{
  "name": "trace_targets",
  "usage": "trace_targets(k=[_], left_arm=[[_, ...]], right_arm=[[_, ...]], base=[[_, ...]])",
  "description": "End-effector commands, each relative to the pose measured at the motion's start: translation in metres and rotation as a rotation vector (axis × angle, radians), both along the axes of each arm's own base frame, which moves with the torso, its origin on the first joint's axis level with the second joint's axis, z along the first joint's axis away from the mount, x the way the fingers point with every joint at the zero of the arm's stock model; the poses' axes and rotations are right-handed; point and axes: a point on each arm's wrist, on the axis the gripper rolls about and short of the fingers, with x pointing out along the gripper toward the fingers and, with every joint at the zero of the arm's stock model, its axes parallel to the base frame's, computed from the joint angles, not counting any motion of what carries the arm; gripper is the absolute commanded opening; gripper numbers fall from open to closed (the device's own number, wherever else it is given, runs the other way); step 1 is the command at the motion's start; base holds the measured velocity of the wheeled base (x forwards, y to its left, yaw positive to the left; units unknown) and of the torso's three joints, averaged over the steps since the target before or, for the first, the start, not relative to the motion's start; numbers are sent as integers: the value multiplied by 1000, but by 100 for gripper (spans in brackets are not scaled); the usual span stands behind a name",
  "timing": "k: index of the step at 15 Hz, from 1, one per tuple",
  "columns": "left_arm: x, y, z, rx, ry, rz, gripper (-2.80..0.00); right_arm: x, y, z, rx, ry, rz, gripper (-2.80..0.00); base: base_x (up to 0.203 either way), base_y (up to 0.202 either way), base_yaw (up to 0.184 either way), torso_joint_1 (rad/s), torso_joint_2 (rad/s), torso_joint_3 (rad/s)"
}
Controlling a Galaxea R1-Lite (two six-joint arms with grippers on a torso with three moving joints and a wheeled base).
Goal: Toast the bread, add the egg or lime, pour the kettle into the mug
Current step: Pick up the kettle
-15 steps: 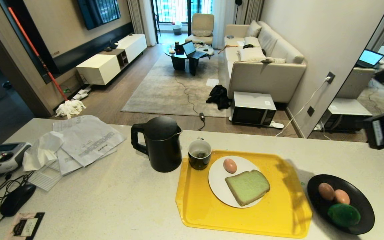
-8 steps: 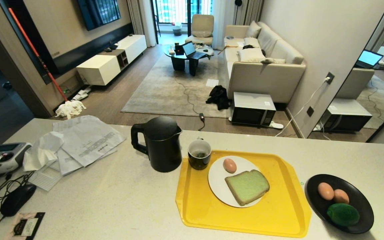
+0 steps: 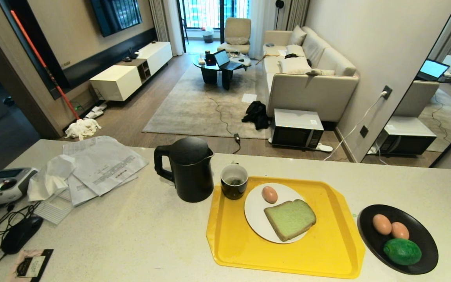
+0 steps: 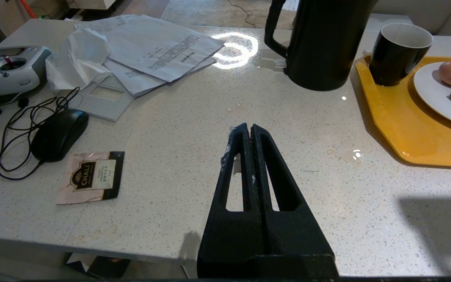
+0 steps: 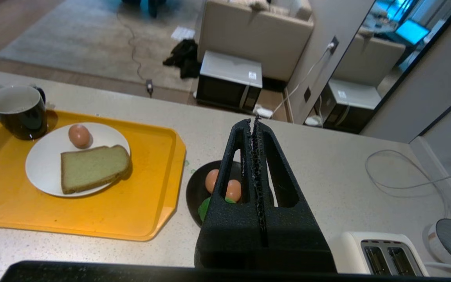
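Pale speckled stone counter (image 3: 139, 235), bearing: one tall matte black electric kettle (image 3: 188, 168) with loop handle, upright, just beside the far-left corner of a yellow plastic tray (image 3: 327, 250). On the tray: a short glossy black mug (image 3: 234, 181) with white inside, upright at the corner nearest the kettle; a round white plate (image 3: 255, 213) holding one slice of pale green bread (image 3: 290, 219) with brown crust, lying flat, and one pinkish-brown egg (image 3: 269, 194) just beside the slice. To the tray's right, apart from it: a black shallow dish (image 3: 425, 239) holding two more eggs of the same kind, touching each other, and one dark green bumpy lime (image 3: 402, 251) close by them. Counter's left part: loose printed papers (image 3: 100, 164), a grey handheld controller (image 3: 2, 186), a black corded mouse (image 3: 21, 233), a tea sachet (image 4: 91, 176). White two-slot toaster (image 5: 378, 252) near the counter's right end. Left gripper (image 4: 248, 130): over bare counter before the kettle, pointing forward, fingers pressed together, holding nothing. Right gripper (image 5: 252, 124): raised above the black dish, angled down and forward, fingers likewise together and empty. Neither arm appears in the head view.
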Motion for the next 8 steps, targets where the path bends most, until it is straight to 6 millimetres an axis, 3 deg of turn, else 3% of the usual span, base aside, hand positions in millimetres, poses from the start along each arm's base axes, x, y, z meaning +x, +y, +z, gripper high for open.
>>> trace_targets(k=[1, 5, 8], left_arm=[[0, 0, 0, 0, -1, 1, -280], [0, 0, 0, 0, -1, 0, -280], [0, 0, 0, 0, -1, 0, -280]], right_arm=[[-25, -1, -18, 16, -100, -24, -280], [-47, -1, -40, 42, -207, -12, -280], [-31, -1, -63, 49, -119, -16, -280]], base=[[0, 0, 0, 0, 0, 0], [0, 0, 0, 0, 0, 0], [0, 0, 0, 0, 0, 0]])
